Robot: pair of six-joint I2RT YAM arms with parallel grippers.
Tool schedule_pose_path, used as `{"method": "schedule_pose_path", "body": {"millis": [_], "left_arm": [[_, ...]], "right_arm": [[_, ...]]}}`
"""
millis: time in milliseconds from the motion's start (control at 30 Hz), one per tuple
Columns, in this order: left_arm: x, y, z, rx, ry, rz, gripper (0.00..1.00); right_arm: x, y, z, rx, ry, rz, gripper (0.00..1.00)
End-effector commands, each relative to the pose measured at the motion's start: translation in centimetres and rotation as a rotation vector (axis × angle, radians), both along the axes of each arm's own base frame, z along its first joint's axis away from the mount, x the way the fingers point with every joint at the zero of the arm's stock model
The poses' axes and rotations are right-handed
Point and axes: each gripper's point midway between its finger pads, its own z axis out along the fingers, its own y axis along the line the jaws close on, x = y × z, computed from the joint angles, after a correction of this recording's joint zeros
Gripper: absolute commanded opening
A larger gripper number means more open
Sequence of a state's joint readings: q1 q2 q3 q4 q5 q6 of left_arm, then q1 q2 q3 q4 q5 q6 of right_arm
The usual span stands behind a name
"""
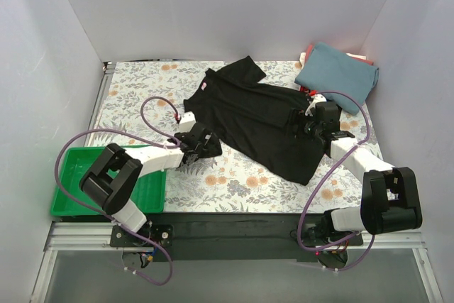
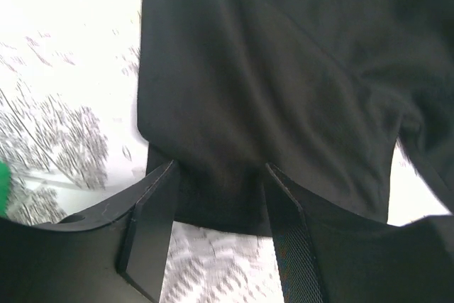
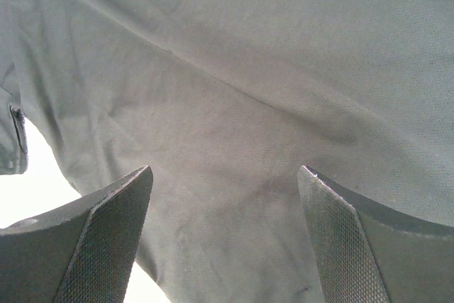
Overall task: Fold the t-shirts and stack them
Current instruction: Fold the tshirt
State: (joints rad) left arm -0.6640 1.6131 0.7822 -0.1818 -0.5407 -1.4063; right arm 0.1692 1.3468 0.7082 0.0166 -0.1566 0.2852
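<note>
1. Black t-shirt (image 1: 262, 122) is lying spread out, running diagonally across the middle of the floral-covered tabletop (image 1: 234, 184). The collar end is pointing toward the far left corner and the hem toward the near right. A small pale neck label (image 1: 205, 87) is showing at the collar.
2. Left gripper (image 1: 201, 143) is sitting at the shirt's left edge, on the near-left part of the tabletop. In the wrist view, the left gripper (image 2: 220, 168) is standing with its jaws roughly half apart. An edge of the black cloth is lying in the gap between them. The fingers (image 2: 150, 221) are not pinching the cloth, so nothing is being held.
3. Right gripper (image 1: 314, 124) is hovering over the shirt's right side. In its wrist view, the right gripper (image 3: 225, 172) is showing jaws spread wide and pointing at the black cloth, which is filling nearly the whole frame. Nothing is being held.
4. Teal-blue t-shirt (image 1: 339, 74) is lying folded at the far right corner of the tabletop. It is resting on top of the red t-shirts (image 1: 306, 53), whose edges are poking out from under it.
5. Green tray (image 1: 67, 168) is sitting at the near left corner, with the left arm partly covering it.
</note>
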Motion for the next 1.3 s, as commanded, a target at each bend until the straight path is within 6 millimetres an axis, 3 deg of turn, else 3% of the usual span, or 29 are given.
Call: {"method": "schedule_pose_path", "body": {"millis": [0,33,100,167,400,733,967,1100,1200,1267], "left_arm": [[-2.0,-1.1,1.0,-0.090,0.020,-0.033,0.49],[-2.1,-1.0,1.4,-0.095,0.012,-0.031,0.49],[-2.7,1.9,3.5,-0.022,-0.030,0.057,0.52],[-2.9,2.4,3.9,-0.010,-0.034,0.067,0.52],[-3.9,3.7,1.3,0.071,0.044,0.112,0.52],[-4.4,4.3,0.2,0.102,0.072,0.128,0.43],[-5.1,3.8,-0.8,0.063,0.100,0.107,0.33],[-5.5,3.5,-1.5,0.041,0.112,0.085,0.18],[-5.4,3.1,-1.8,0.029,0.111,0.069,0.01],[-4.9,2.8,-1.5,0.028,0.095,0.057,0.00]], "right_arm": [[0.4,-0.1,1.0,0.006,-0.039,-0.006,0.89],[0.4,-0.1,0.9,0.006,-0.036,-0.005,0.89],[0.4,0.1,0.7,0.015,-0.027,0.005,0.89],[0.3,0.1,0.5,0.015,-0.021,0.006,0.89],[0.4,0.0,0.7,0.011,-0.030,-0.002,0.89],[0.4,0.0,0.3,0.006,-0.019,0.000,0.89],[0.4,-0.1,0.4,0.005,-0.022,-0.004,0.89],[0.3,-0.3,0.8,-0.015,-0.042,-0.020,0.88],[-0.6,0.9,0.9,-0.055,-0.050,-0.001,0.88],[-1.6,1.2,0.3,-0.093,-0.021,-0.001,0.88]]}}
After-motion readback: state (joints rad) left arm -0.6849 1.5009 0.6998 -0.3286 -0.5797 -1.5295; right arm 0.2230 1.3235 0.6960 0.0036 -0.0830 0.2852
